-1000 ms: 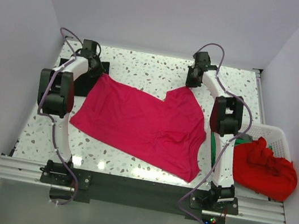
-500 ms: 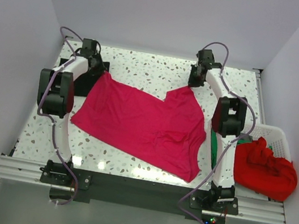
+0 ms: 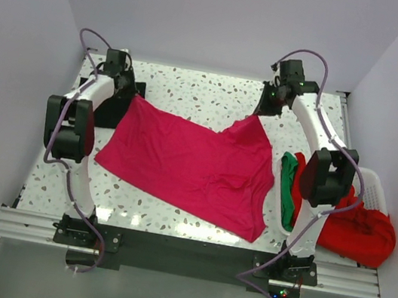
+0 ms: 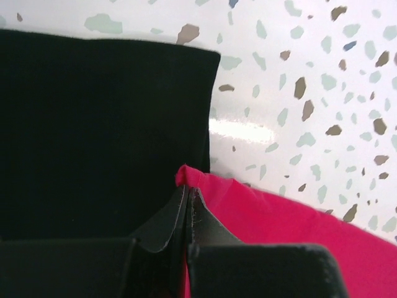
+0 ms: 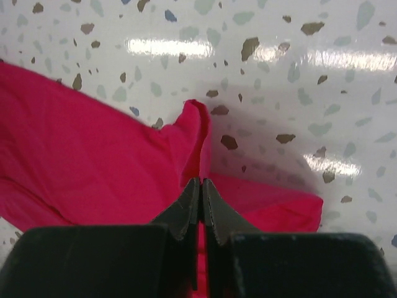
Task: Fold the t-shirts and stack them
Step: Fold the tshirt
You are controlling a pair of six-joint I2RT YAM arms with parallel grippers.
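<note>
Left end effector (image 4: 188, 197) and right end effector (image 5: 200, 188) each clamp a far corner of the magenta-pink cloth t-shirt (image 3: 189, 164).

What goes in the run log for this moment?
left hand: shut on pink t-shirt | right hand: shut on pink t-shirt | state: unfolded
</note>
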